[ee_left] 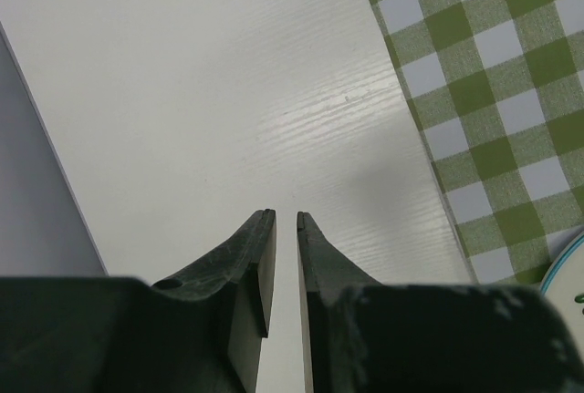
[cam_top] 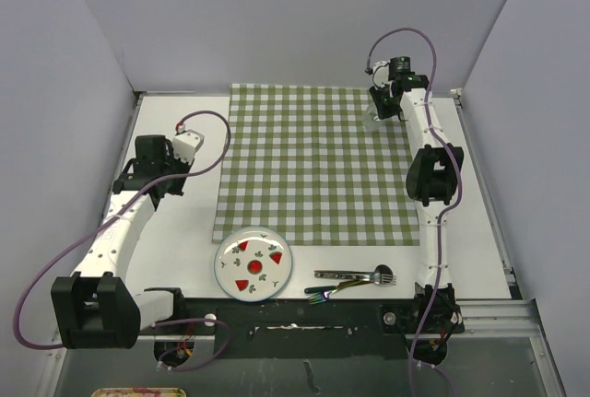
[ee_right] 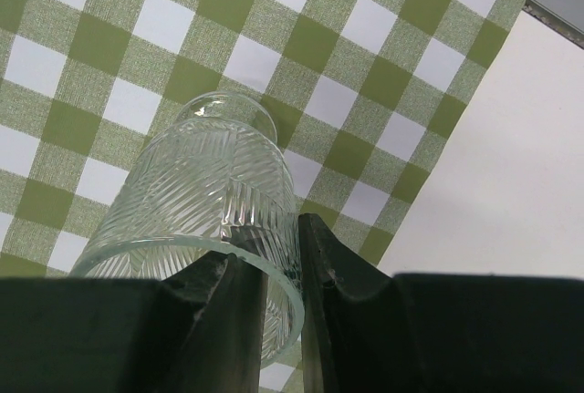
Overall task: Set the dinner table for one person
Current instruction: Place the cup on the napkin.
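Note:
A clear ribbed glass (ee_right: pixel 210 174) stands upright on the far right corner of the green-and-white checked cloth (cam_top: pixel 313 167). My right gripper (ee_right: pixel 278 224) is shut on its wall, one finger inside the rim and one outside. From above, that gripper (cam_top: pixel 378 116) covers only part of the glass (cam_top: pixel 372 124). My left gripper (ee_left: pixel 286 215) hangs over bare dinner table (ee_left: pixel 228 92) left of the cloth (ee_left: pixel 493 92), shut to a thin slit with nothing in it. Seen from above, it (cam_top: pixel 166 159) is at the table's left side.
A white plate (cam_top: pixel 253 263) with red and green marks lies at the near edge of the cloth, its rim (ee_left: pixel 570 270) showing in the left wrist view. A fork (cam_top: pixel 364 277) and an iridescent utensil (cam_top: pixel 327 292) lie right of it. Grey walls enclose the table (cam_top: pixel 184 222).

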Motion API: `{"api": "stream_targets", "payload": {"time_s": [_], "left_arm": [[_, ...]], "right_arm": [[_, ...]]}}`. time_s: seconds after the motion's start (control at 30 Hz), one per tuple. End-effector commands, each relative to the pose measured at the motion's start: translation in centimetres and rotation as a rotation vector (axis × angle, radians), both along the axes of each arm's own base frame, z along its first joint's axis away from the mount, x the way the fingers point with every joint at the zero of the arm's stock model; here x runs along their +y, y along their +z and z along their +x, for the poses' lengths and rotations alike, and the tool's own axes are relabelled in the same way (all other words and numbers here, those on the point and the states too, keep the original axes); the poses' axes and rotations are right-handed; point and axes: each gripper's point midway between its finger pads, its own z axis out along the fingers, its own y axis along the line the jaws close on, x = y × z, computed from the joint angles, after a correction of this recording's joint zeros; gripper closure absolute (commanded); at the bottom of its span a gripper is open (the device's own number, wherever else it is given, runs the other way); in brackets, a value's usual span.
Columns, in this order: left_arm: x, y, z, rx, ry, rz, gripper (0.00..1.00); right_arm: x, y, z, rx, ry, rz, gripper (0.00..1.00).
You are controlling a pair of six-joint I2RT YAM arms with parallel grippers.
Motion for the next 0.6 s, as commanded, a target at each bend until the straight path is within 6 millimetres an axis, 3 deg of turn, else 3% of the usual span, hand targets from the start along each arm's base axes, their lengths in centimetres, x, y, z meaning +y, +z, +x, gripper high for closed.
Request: {"api": "stream_targets", "payload": {"time_s": [0.0,0.57], "left_arm": [[-0.34,2.09,1.54,-0.061,-0.025,-0.015,0.85],[-0.59,1.36,1.45,-0.023,-0.046,-0.017,0.85]], "right_arm": [[0.26,4.92,2.09,-0.148,0.005,0.002,0.94],[1.03,4.87,1.95,-0.145,0.030,-0.015,0.79]]}}
